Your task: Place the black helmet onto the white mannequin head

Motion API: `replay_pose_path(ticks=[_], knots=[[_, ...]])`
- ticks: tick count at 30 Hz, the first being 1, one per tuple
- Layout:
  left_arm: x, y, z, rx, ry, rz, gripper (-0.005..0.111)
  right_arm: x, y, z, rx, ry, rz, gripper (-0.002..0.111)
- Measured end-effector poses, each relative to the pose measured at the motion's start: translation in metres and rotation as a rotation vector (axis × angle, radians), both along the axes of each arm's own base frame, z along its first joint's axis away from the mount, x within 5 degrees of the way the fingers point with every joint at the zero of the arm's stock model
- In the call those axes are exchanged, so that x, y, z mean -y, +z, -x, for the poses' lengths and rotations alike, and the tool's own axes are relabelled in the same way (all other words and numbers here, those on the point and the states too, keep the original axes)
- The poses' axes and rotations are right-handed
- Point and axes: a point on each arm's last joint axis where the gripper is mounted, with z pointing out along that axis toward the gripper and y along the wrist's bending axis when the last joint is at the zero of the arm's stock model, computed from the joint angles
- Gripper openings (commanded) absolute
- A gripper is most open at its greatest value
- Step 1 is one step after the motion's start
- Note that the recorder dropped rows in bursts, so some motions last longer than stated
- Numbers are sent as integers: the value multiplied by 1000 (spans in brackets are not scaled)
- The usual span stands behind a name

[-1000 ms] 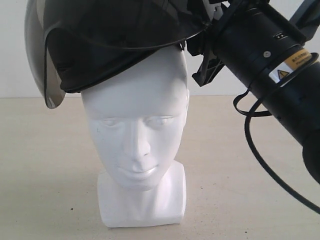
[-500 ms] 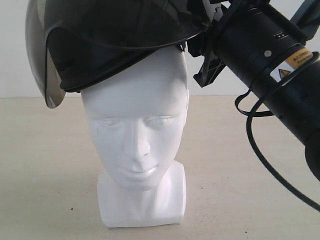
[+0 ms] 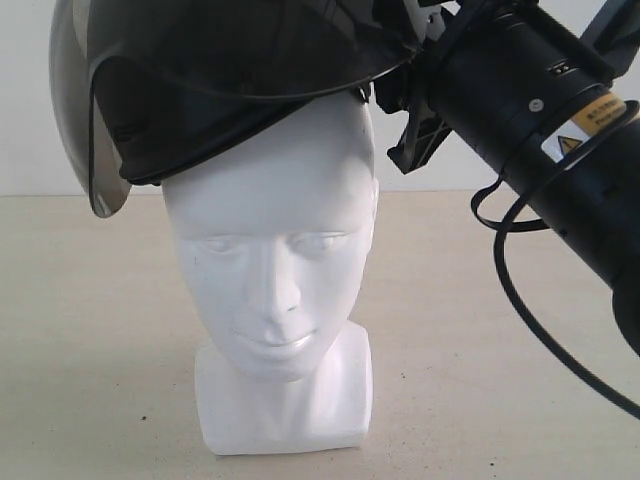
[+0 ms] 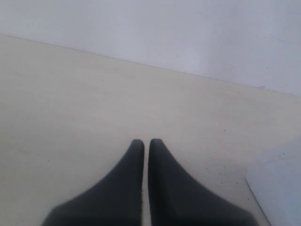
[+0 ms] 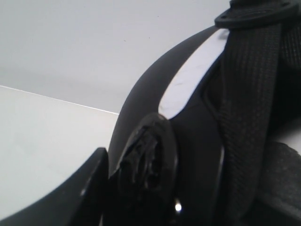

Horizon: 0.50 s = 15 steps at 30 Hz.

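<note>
**Holding a helmet on a dummy head, only half on so far**

Exterior view: I'm holding the black helmet by its rim with my right gripper, which is clamped on the edge. The shell is perching on the crown of the white mannequin head and tilting. My side is riding high, while the visor side is hanging lower, on the far side from my gripper. The head is standing upright on the table.

My take: I should be dropping my side to level the shell, centring it over the crown and easing it down slowly so the head isn't getting shoved over. No letting go until it's seated.

Left wrist view: my left gripper is hovering over bare table with its fingers pressed together, carrying nothing.

Right wrist view: the helmet rim is sitting right between my right gripper's jaws, with a woven strap hanging just beside them.
</note>
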Motion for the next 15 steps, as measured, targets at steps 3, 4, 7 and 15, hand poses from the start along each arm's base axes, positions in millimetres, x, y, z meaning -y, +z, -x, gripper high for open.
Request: replay_pose_path(ticks=[3,4,7,15], knots=[[0,0,0,0,0,0,4,0,1,0,-6,0,7,0],[0,0,0,0,0,0,4,0,1,0,-7,0,8,0],[0,0,0,0,0,0,4,0,0,0,-12,1,10,0],[0,0,0,0,0,0,4,1,0,-1,-23,1,8,0]])
